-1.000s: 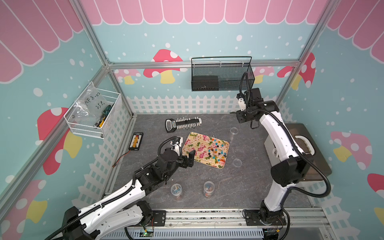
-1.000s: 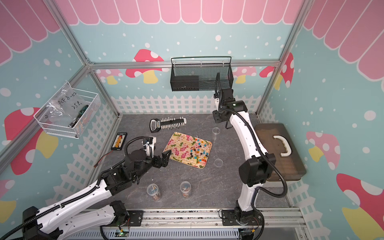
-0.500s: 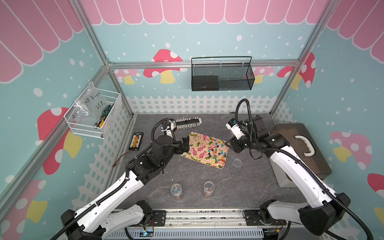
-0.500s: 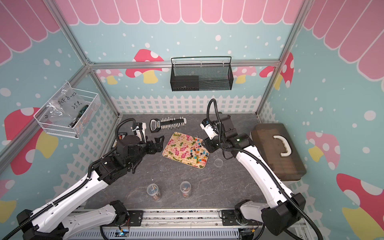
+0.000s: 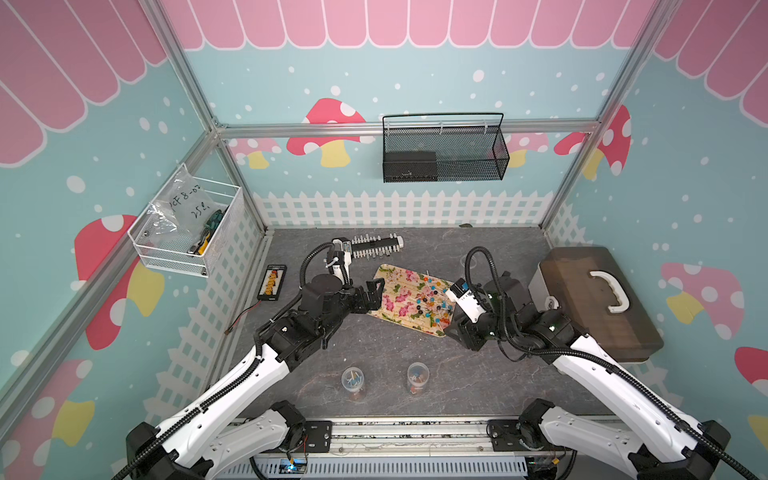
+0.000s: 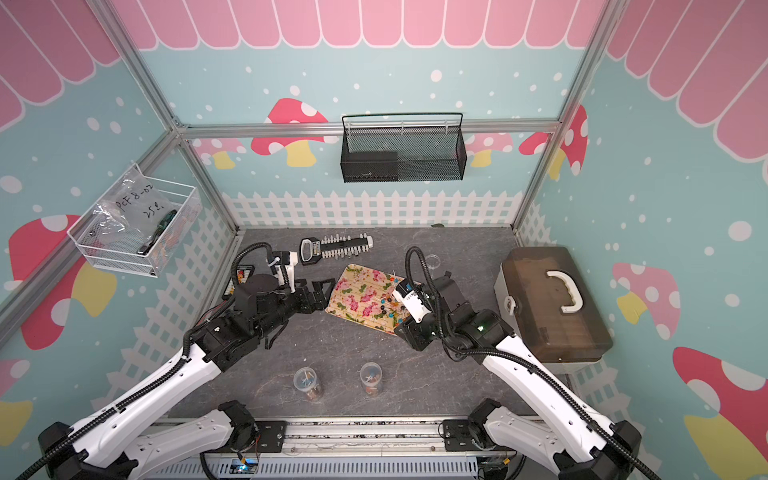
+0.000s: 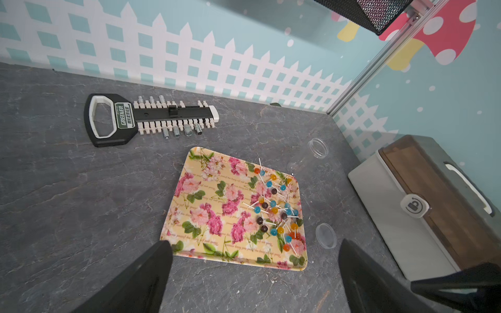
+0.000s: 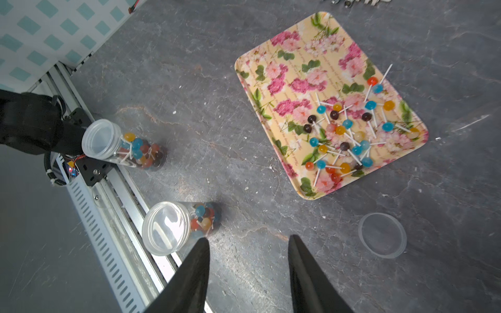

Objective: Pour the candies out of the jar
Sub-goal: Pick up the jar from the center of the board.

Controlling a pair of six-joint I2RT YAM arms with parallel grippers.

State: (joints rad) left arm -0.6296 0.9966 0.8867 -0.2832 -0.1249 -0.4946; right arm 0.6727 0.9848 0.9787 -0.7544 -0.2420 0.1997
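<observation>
At lower centre in both top views, 2 jars (image 5: 352,380) of candies (image 8: 141,151) stand upright by the front rail (image 5: 415,424); more lie on the tray (image 5: 395,286). The right gripper (image 8: 248,238) hangs half-spread, empty; the left gripper (image 7: 254,244) wide, empty. Grip 1 jar mid-body, perhaps uncapping first, and tip over the tray's bare half.
</observation>
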